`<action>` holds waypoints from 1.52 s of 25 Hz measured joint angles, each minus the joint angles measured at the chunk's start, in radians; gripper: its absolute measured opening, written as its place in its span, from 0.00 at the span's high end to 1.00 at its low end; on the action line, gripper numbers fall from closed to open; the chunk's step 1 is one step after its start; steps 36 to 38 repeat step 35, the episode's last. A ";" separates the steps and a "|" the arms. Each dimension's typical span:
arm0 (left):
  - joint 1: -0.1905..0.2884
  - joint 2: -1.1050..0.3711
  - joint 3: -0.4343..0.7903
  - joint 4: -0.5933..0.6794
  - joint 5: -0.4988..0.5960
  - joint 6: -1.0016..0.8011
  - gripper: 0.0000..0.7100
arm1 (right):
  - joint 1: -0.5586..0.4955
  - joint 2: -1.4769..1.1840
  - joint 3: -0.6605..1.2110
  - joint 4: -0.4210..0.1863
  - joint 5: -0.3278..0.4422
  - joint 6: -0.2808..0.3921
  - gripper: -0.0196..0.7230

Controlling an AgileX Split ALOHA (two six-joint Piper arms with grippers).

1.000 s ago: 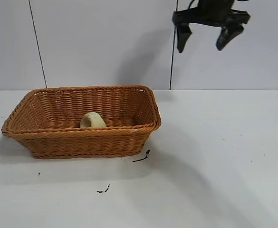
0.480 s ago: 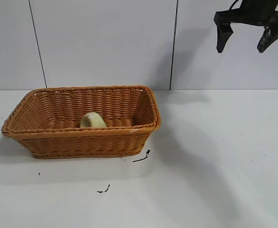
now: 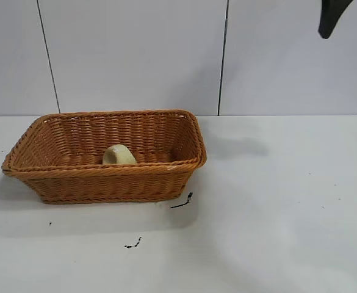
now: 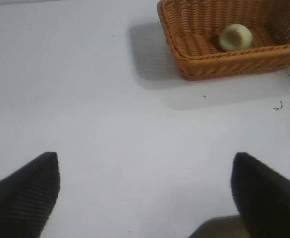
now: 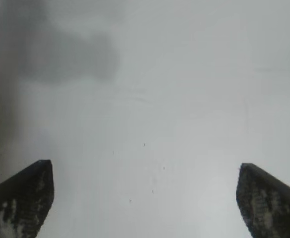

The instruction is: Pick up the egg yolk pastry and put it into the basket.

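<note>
The pale yellow egg yolk pastry [image 3: 118, 155] lies inside the orange-brown wicker basket [image 3: 105, 174] at the table's left, near its front wall. The left wrist view shows the pastry [image 4: 235, 37] in the basket [image 4: 184, 54] from afar. My right gripper is high at the top right; only one black fingertip [image 3: 331, 18] shows in the exterior view. In its wrist view the right gripper [image 5: 145, 198] is open and empty over bare table. My left gripper [image 4: 145, 193] is open and empty, parked far from the basket, out of the exterior view.
The white table [image 3: 276, 213] has small black marks [image 3: 182, 202] in front of the basket's right corner and another black mark [image 3: 133, 244] nearer the front. A white panelled wall [image 3: 135, 55] stands behind.
My right gripper has risen and moved right, farther away from the basket, until it is almost out of the exterior view. The pastry and basket have not moved.
</note>
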 joint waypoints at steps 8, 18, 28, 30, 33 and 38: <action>0.000 0.000 0.000 0.000 0.000 0.000 0.02 | 0.000 -0.514 0.512 0.000 -0.145 0.000 0.04; 0.000 0.000 0.000 0.000 0.000 0.000 0.02 | 0.001 -1.062 0.699 0.000 -0.182 -0.011 0.04; 0.000 0.000 0.000 0.000 0.000 0.000 0.02 | 0.001 -1.261 0.699 0.000 -0.182 -0.012 0.04; 0.000 0.000 0.000 0.000 0.000 0.000 0.02 | 0.001 -1.261 0.699 0.000 -0.182 -0.012 0.04; 0.000 0.000 0.000 0.000 0.000 0.000 0.02 | 0.001 -1.261 0.699 0.000 -0.182 -0.012 0.04; 0.000 0.000 0.000 0.000 0.000 0.000 0.02 | 0.001 -1.261 0.699 0.000 -0.182 -0.012 0.04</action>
